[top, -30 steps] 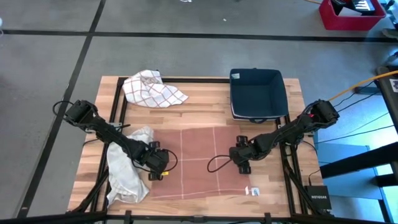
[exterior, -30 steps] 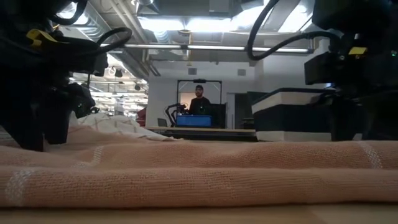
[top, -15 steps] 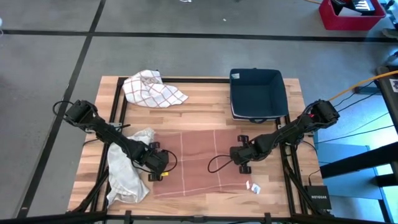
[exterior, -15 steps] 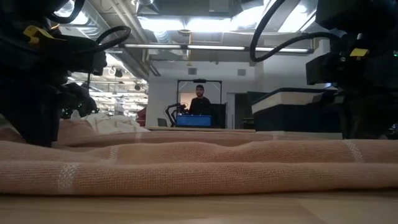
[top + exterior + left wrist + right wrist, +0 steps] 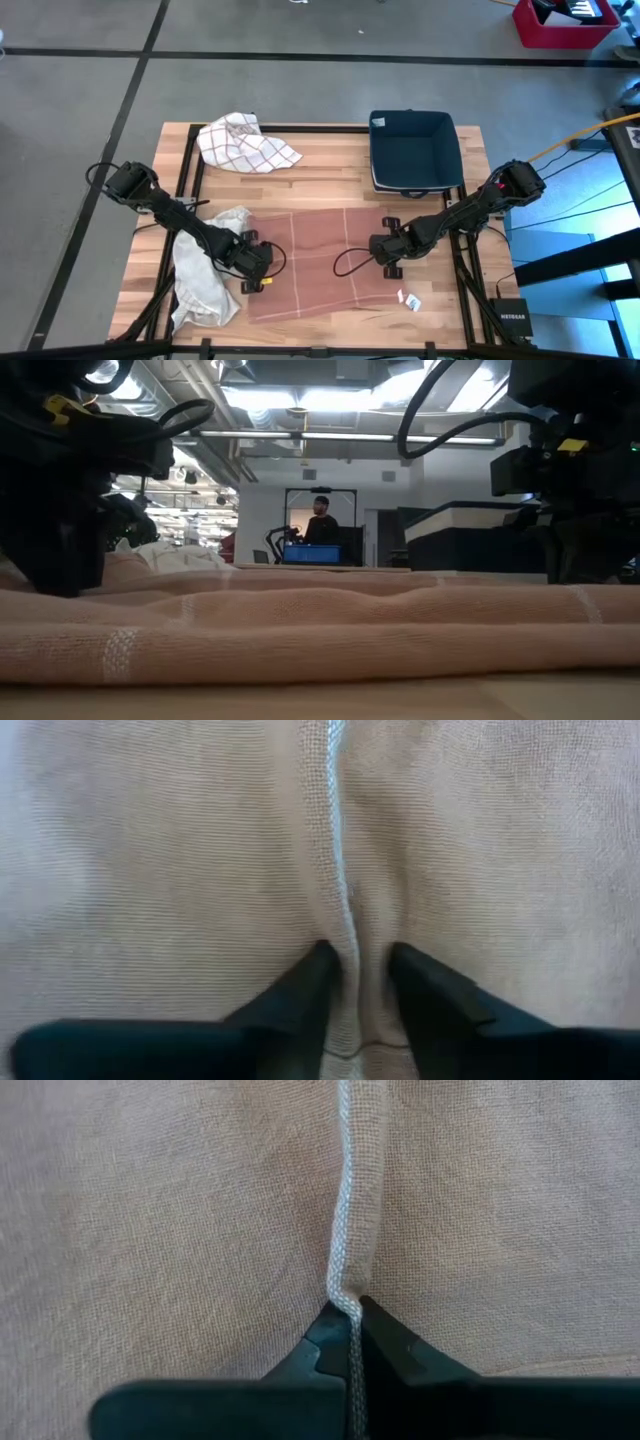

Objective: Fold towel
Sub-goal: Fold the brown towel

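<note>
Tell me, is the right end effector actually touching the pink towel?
Touching: in the right wrist view the right end effector pinches a raised ridge of the pink towel.

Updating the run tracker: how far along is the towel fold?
Done: the salmon-pink woven towel lies spread flat on the wooden slatted table. In hand: the right pincer pinches a raised ridge of its cloth at one side edge; the left pincer is open around a ridge at the opposite side edge. Left: no fold shows yet; the lift and fold-over remain. The crumpled white cloth and the checked cloth lie untouched.
</note>
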Robot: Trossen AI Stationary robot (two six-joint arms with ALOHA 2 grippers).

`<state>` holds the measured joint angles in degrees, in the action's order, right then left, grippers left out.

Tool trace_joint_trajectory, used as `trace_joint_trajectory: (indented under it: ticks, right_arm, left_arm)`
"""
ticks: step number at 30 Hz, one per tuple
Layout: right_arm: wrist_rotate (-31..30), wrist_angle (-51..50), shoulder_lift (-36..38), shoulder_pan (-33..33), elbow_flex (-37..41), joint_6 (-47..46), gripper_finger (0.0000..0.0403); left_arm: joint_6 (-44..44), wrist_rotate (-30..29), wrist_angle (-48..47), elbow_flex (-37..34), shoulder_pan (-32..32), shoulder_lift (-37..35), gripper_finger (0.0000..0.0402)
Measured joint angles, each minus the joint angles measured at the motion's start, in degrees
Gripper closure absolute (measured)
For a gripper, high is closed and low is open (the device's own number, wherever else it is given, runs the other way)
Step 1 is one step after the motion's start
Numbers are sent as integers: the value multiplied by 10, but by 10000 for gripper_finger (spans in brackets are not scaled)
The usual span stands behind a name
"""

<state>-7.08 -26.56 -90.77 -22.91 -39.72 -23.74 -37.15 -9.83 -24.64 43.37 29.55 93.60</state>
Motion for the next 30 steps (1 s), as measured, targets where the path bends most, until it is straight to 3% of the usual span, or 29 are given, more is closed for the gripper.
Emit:
trace_joint_trajectory:
  ticks: [7, 18, 30]
  right_arm:
    - [-2, 3, 0, 0, 0, 0, 392]
    - [-6, 14, -1, 1, 1, 1, 393]
    - [-9, 15, -1, 0, 1, 2, 393]
  left_arm:
    - [19, 30, -10, 23, -12, 2, 228]
    - [30, 18, -114, 82, -29, 4, 224]
    - [35, -1, -126, 62, -36, 3, 224]
